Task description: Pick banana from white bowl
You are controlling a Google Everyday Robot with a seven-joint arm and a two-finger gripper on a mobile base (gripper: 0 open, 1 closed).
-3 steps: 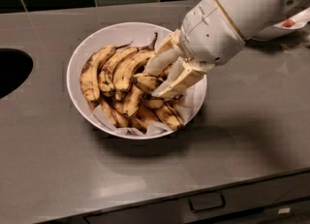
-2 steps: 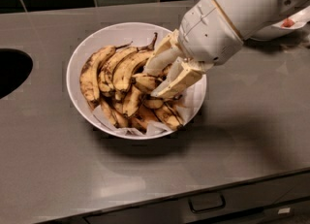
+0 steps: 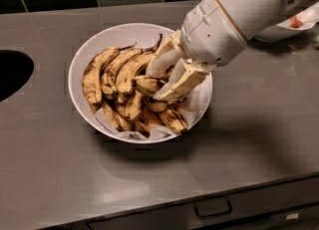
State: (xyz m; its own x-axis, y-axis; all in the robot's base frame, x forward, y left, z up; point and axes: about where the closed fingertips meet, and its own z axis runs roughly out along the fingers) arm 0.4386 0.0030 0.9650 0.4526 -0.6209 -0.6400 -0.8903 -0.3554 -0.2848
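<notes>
The white bowl sits on the grey counter, lined with crumpled white paper and filled with several spotted, browning bananas. My gripper reaches in from the upper right and is down among the bananas on the bowl's right side. Its two pale fingers stand apart, one on each side of a short banana in the middle of the pile. The jaws are open and I see no banana lifted. The white arm hides the bowl's far right rim.
A dark round hole opens in the counter at the left. Another white dish with something red sits at the far right behind the arm. A dark tiled wall runs along the back. Drawer fronts lie below the counter's front edge.
</notes>
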